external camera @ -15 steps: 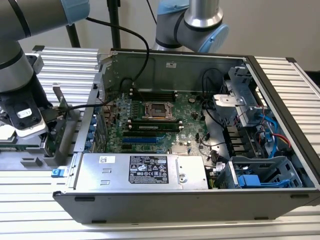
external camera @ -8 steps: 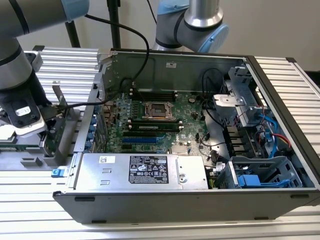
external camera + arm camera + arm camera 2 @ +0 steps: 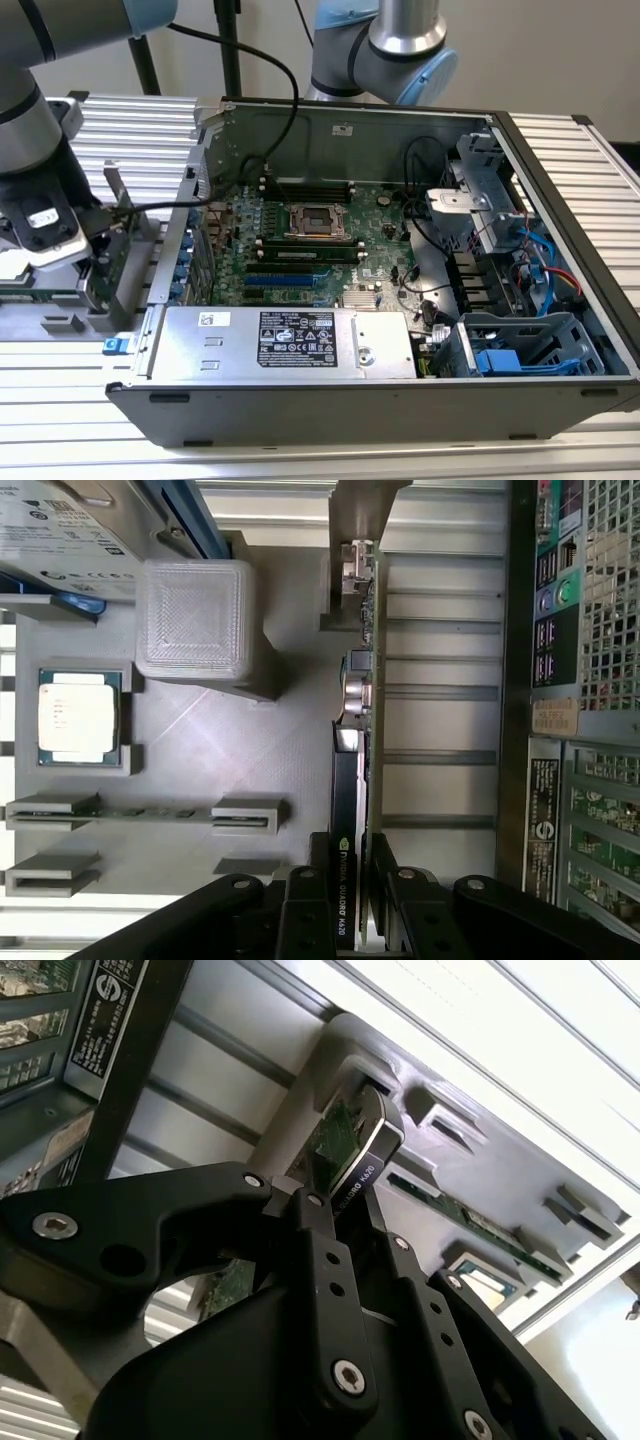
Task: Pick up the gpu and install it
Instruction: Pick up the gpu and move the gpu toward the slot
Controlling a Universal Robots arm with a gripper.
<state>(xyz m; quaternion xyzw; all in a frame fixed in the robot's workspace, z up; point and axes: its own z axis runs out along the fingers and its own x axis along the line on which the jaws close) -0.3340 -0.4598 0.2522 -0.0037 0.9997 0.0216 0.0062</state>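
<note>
Pick-up step by the look of it, nothing installed yet. The gpu (image 3: 352, 730) is stood on its long edge in a groove of the grey holder (image 3: 220, 750). The holder is parked on the ribbed surface (image 3: 140, 130) just beside the open case (image 3: 300, 420), on the exterior view's left.

The hand (image 3: 350, 875) is set over one end of the card. In both wrist views it looks closed down to the card's thickness, with the fingers (image 3: 305, 910) pressed one against each face. So the gpu is reckoned to be gripped but not yet lifted out of its groove.

Next move, as a guess only: a straight pull out of the holder would be called for, no twisting, since the groove is narrow and a ribbed block (image 3: 200, 620) sits near. The case wall would then need clearing, and the card's edge lining up with a slot on the board (image 3: 300, 215).

Looks-wise, a thin green card is seen edge-on. A black cooler (image 3: 345, 800) with small print is fitted on one face, and what looks like the silver bracket (image 3: 352, 565) is at the end away from the hand. Slim and light, probably bendy if squeezed off-centre.
</note>
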